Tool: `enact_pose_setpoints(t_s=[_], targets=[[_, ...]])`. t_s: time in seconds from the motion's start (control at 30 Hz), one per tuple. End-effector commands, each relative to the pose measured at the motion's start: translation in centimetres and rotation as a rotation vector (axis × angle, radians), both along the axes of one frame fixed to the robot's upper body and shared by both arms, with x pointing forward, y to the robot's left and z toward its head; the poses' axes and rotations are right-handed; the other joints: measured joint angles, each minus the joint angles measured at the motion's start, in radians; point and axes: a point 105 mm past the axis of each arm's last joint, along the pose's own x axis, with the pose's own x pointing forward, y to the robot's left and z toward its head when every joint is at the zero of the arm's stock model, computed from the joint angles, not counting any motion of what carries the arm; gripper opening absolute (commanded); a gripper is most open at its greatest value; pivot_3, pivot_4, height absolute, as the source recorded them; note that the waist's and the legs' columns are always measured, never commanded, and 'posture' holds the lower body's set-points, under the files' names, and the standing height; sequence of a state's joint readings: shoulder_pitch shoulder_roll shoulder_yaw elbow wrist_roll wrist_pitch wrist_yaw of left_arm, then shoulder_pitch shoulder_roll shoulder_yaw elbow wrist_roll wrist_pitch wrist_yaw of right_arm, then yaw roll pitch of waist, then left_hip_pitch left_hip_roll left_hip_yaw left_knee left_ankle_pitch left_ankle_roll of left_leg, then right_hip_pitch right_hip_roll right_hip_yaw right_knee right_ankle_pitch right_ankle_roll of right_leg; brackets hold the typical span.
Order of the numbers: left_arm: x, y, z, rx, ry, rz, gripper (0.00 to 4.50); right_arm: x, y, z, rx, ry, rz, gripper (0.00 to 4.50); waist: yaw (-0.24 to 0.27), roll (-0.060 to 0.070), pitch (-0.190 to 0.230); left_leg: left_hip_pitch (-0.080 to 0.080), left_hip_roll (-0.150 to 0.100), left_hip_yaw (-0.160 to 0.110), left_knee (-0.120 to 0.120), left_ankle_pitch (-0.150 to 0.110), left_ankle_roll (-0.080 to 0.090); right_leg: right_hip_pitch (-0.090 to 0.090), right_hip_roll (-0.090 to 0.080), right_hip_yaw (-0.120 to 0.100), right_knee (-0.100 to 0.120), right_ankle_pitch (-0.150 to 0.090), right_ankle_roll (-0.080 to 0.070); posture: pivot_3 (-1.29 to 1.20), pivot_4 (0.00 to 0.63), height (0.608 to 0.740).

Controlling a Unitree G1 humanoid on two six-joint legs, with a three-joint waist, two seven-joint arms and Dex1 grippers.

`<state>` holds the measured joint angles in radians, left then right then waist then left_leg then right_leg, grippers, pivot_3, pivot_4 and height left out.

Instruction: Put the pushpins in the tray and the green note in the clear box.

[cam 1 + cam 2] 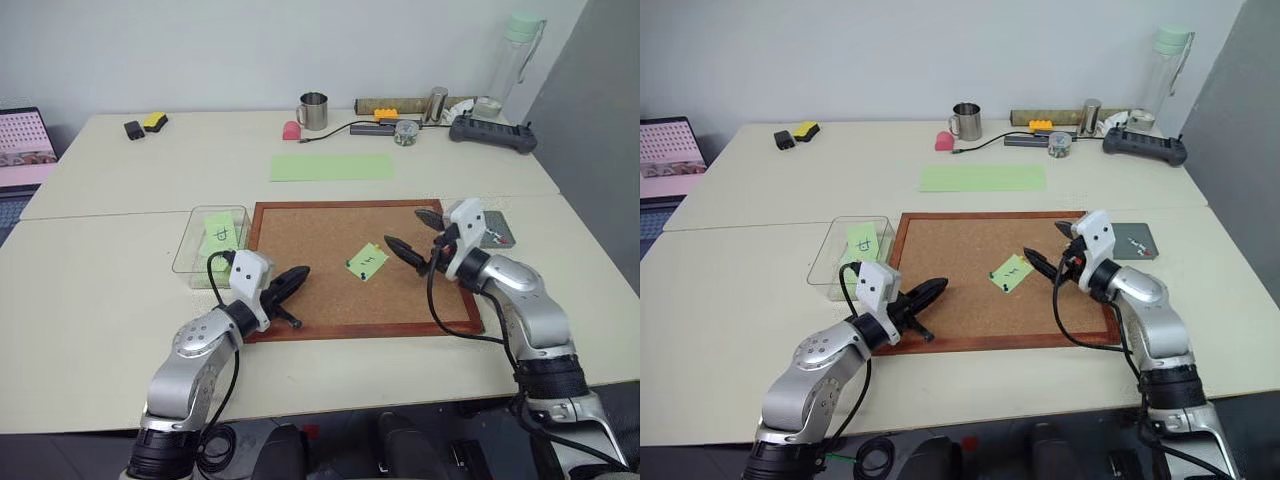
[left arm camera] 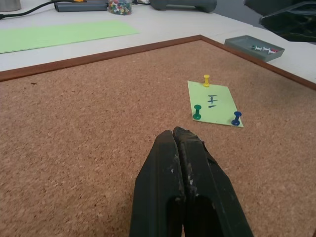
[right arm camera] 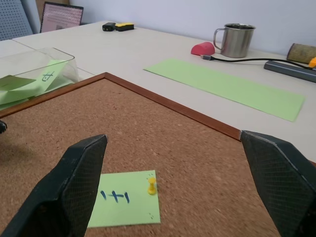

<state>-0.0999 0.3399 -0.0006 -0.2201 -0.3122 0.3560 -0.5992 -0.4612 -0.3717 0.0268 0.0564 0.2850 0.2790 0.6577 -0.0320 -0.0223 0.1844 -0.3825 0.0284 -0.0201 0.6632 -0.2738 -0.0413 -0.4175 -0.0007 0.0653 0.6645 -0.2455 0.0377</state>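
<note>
The left gripper [image 1: 296,276] lay level over the corkboard's [image 1: 320,290] near-left corner, fingers pressed together on nothing. The right gripper [image 1: 418,236], jaws spread wide and empty, pointed left toward the green note [image 1: 367,262], pinned mid-board by pushpins [image 2: 206,80]. The tray [image 1: 497,235] sat right, the clear box [image 1: 188,250] left.

both arms reach forward from the near edge, forearms angled inward toward each other. the left gripper [image 1: 297,276] sits low and level at the near left, pointing forward and to the right, its 2 black fingers [image 2: 190,163] pressed flat together with nothing between them. the right gripper [image 1: 417,233] is held a little higher and farther out on the right, pointing forward and to the left, its 2 fingers [image 3: 81,173] spread wide apart and holding nothing. a black cable loops from each wrist.
</note>
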Motion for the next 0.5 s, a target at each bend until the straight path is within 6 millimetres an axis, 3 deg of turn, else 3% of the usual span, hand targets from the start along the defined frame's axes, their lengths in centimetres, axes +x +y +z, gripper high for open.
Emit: enact_pose_setpoints(t_s=[0.03,0.33,0.5], targets=[[-0.2,-0.7,-0.3,0.017,-0.020,-0.029,0.00,0.4,1.1,1.0,0.002,-0.048,0.032,4.50,0.000,0.000,0.000,0.000,0.000,0.000,0.000,0.000,0.000,0.000,0.000,0.000,0.000,0.000,0.000,0.00,0.150,0.740],[-0.4,-0.7,-4.5,0.159,0.088,-0.040,0.00,0.9,2.1,0.1,0.021,0.009,0.066,4.50,0.000,0.001,-0.001,0.000,0.000,0.000,0.000,0.000,0.000,0.000,0.000,0.000,0.000,0.000,0.000,0.00,0.150,0.740],[-0.9,-1.1,-5.4,0.182,0.113,-0.058,0.00,0.9,2.6,-0.8,0.010,0.047,0.093,4.50,0.000,0.004,-0.003,0.005,0.000,0.000,0.000,0.000,0.000,0.005,0.000,0.000,0.000,0.000,0.000,0.00,0.150,0.740]])
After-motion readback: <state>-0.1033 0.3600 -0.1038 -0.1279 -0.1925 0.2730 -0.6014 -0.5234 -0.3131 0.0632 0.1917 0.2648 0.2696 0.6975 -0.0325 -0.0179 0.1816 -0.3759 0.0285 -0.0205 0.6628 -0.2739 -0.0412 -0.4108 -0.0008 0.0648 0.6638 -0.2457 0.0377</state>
